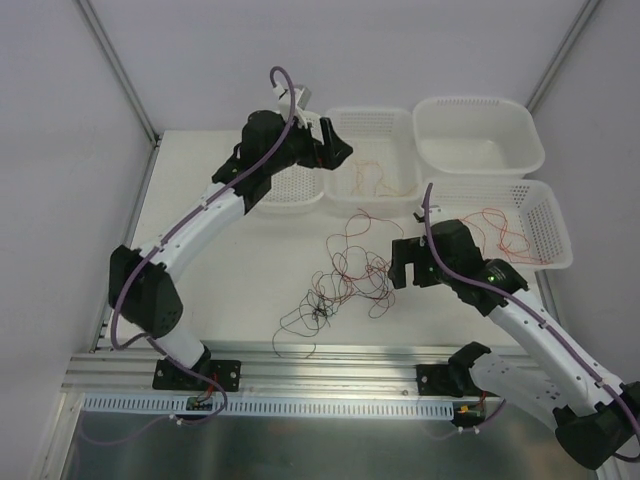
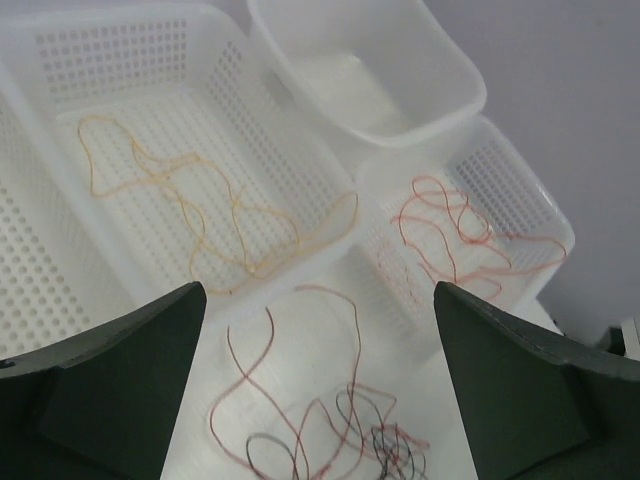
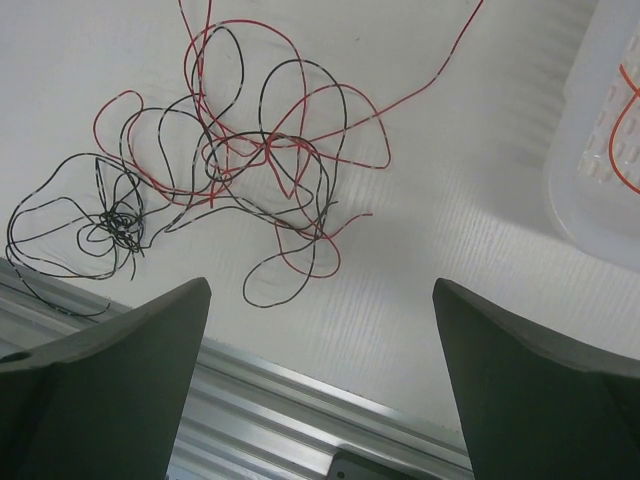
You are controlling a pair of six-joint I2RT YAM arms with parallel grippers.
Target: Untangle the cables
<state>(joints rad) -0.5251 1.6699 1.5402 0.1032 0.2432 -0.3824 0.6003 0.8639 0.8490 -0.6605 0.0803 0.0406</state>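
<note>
Sorting looks partly done. Ahead of the left gripper [image 2: 315, 300], an orange cable [image 2: 200, 225] in the mid basket [image 2: 300, 140]; further to its right, a red cable [image 2: 460, 235] in the right basket [image 2: 555, 225]. Left gripper spread wide, gripping nothing. Same with the right gripper [image 3: 320, 290]: spread wide, empty, hanging above the table [image 3: 480, 300].

Just ahead of the right gripper and a little to its left, flat on the table, the tangle [image 3: 240, 170] of black and red strands looped through each other. Long axis slantwise: tight black knot [image 3: 115, 225] at the end far to the gripper's left, a loose red tail [image 3: 440, 65] running off ahead and to its right, toward the baskets.

Probably best to start at the red tail, well apart from the knot. Come down over a stretch where it lies alone, close on that one strand only, then draw it out along the long axis, away from the knot, slowly. Ease off if black loops lift with it. Bring the left gripper over to pin the knot end, to stop the whole clump sliding along behind.
</note>
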